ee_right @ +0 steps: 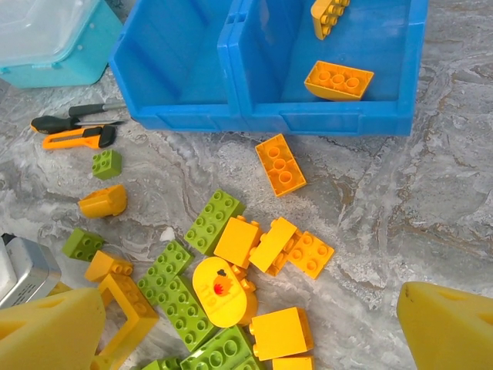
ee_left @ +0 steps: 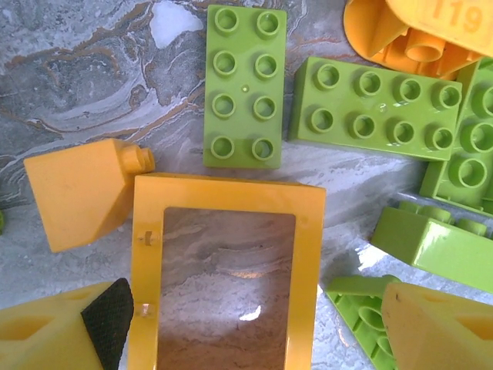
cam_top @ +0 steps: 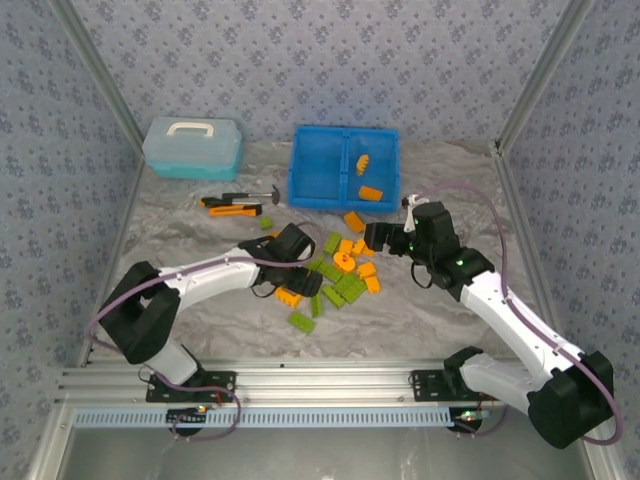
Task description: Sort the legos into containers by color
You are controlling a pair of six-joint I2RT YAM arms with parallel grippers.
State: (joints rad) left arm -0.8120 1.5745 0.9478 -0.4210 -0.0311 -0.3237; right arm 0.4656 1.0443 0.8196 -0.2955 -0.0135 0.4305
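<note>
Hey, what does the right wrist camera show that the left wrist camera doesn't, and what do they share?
Right wrist adds: the blue bin with two orange bricks in its right compartment, the teal box and the knife.
Left wrist adds: a close-up of its black finger pad beside the orange frame, and raised digits on an orange piece.
Shared: the frame, green bricks near it, and the marbled table.

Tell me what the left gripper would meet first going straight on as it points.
Probably the orange frame, lying flat in front of the open left gripper; one finger lines up with its side rail. Depth is unclear.
</note>
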